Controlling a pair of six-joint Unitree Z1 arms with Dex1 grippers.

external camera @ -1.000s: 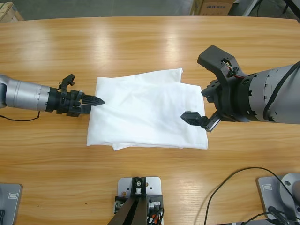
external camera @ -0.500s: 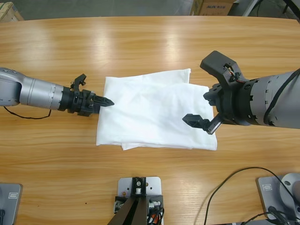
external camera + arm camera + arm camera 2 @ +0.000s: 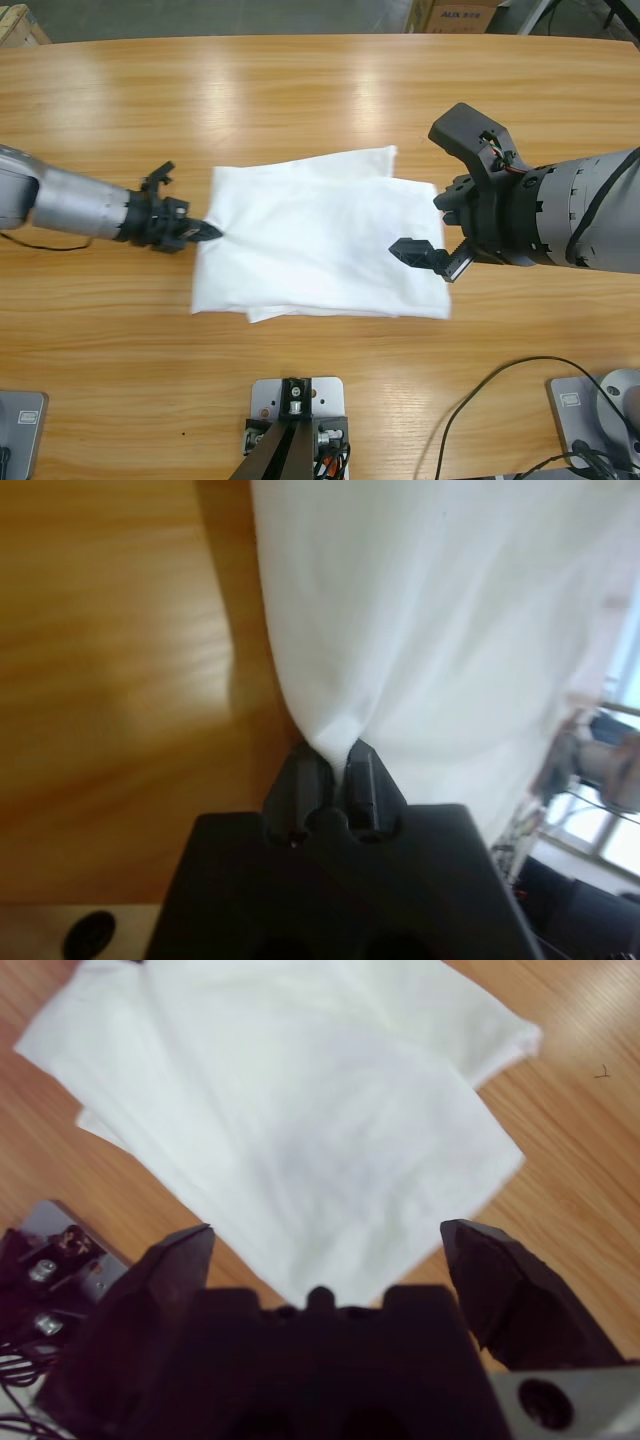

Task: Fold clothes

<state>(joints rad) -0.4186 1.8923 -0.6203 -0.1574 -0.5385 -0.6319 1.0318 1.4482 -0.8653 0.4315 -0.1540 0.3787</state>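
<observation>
Mid-fold, by the look of it: white T-shirt [image 3: 318,237] already doubled into a rough rectangle, flat on the wooden table [image 3: 300,90] near its middle, with a second layer poking out along the rear edge and at the front corner nearest the left arm.

Left gripper [image 3: 205,231] at the shirt's left edge, jaws pressed together and pinching a small peak of cloth, plain in the left wrist view [image 3: 333,742], where the fabric gathers into the tips and fans away from them. Right gripper [image 3: 450,195] at the shirt's opposite edge, jaws spread wide and gripping nothing: one jaw high over the cloth near that edge, the other raised clear behind; in the right wrist view [image 3: 325,1245] the shirt's near corner sits between the open jaws.

Likely step: straightening or shifting the folded bundle by its left edge before another fold. Next move probably calls for the left gripper alone to lift and pull its side of the shirt to the left, while the right gripper stays open and in place.

Nothing else on the table near the shirt, nothing blocking either approach. Main risk: layers sliding apart under a one-sided pull.
</observation>
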